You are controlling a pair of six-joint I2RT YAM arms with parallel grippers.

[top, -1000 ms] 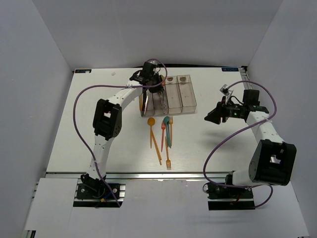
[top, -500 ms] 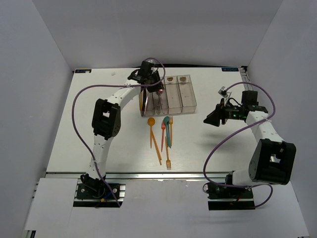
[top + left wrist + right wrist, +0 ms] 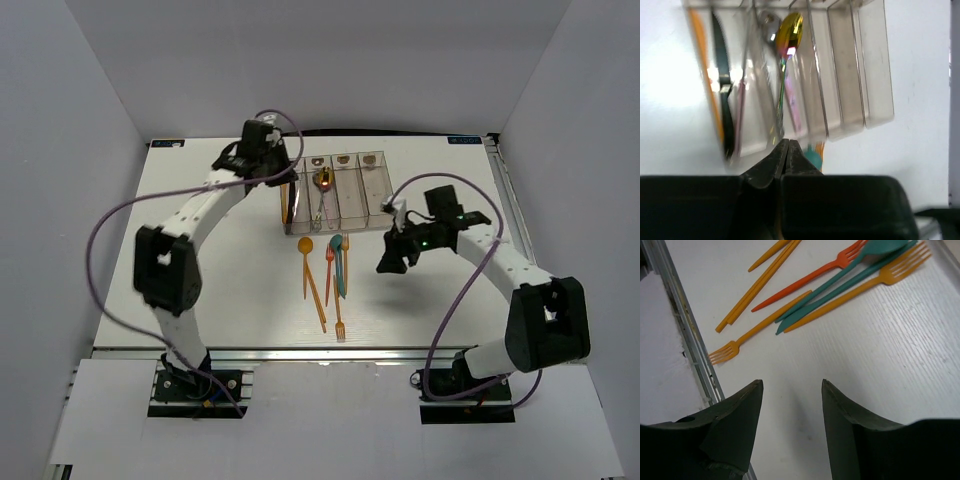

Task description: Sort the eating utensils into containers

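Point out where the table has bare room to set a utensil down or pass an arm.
Bare: the table between the left arm and the loose utensils; also the front strip between those utensils and the right arm. The two right compartments of the containers look free. Crowded: directly in front of the containers, around those utensils.

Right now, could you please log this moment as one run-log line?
left gripper: shut, empty, beside containers | right gripper: open, empty, near loose utensils | gold spoon: in second bin from left
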